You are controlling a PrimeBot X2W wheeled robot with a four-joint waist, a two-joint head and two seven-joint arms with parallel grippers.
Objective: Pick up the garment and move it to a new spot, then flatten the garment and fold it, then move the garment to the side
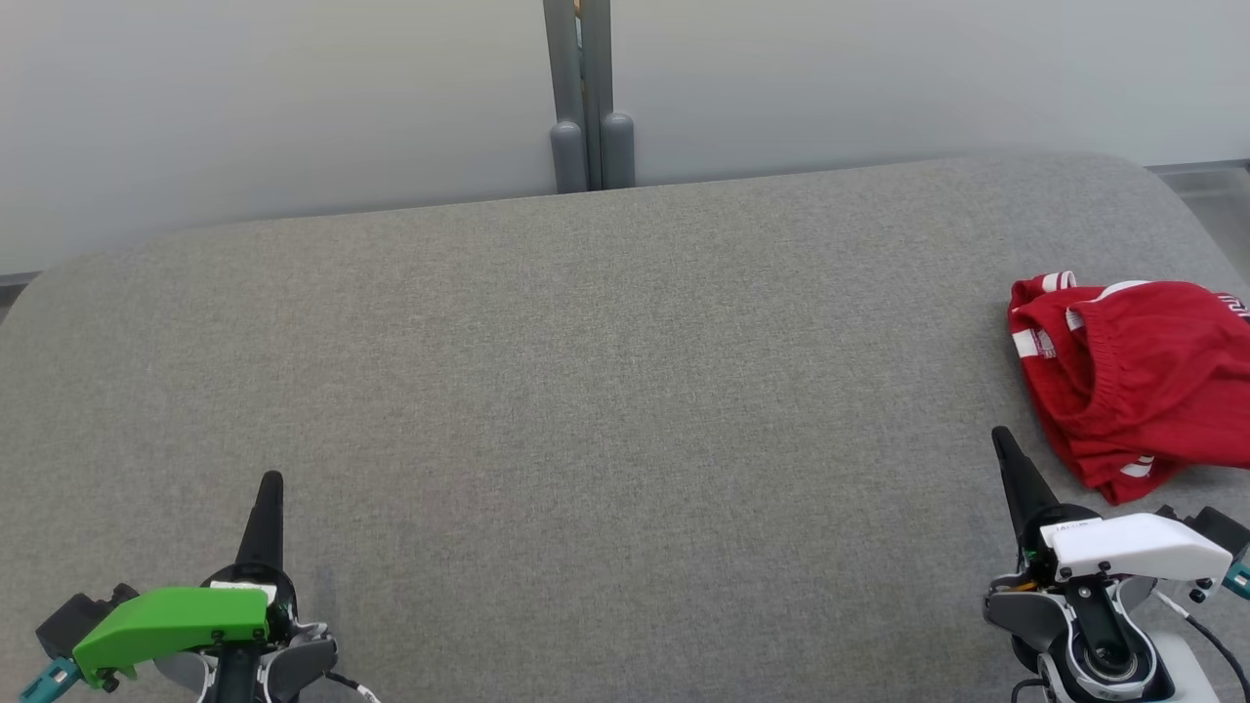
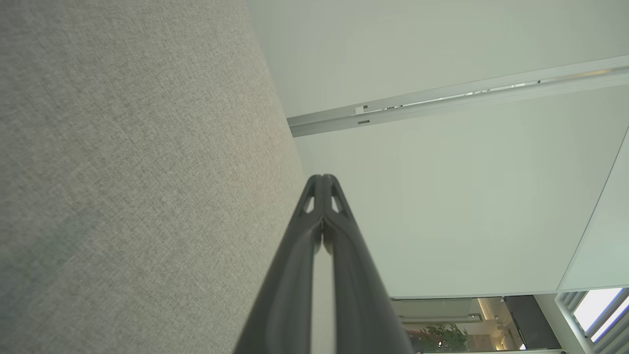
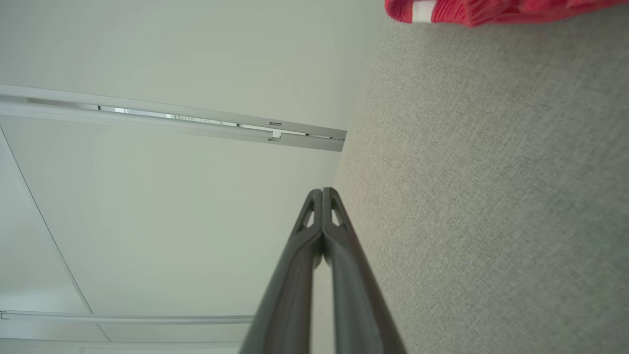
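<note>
Both left tool (image 1: 271, 480) and right tool (image 1: 999, 434) pressed together — head view: garment (image 1: 1143, 376) heap; right wrist: its edge.

Left end effector (image 1: 271, 480) and right end effector (image 1: 1000, 435) point forward, fingers together.

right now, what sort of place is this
Probably an indoor lab or office test space: a wide grey fabric-covered work surface with a crumpled red-and-white garment on it, and pale plain partition walls behind.
</note>
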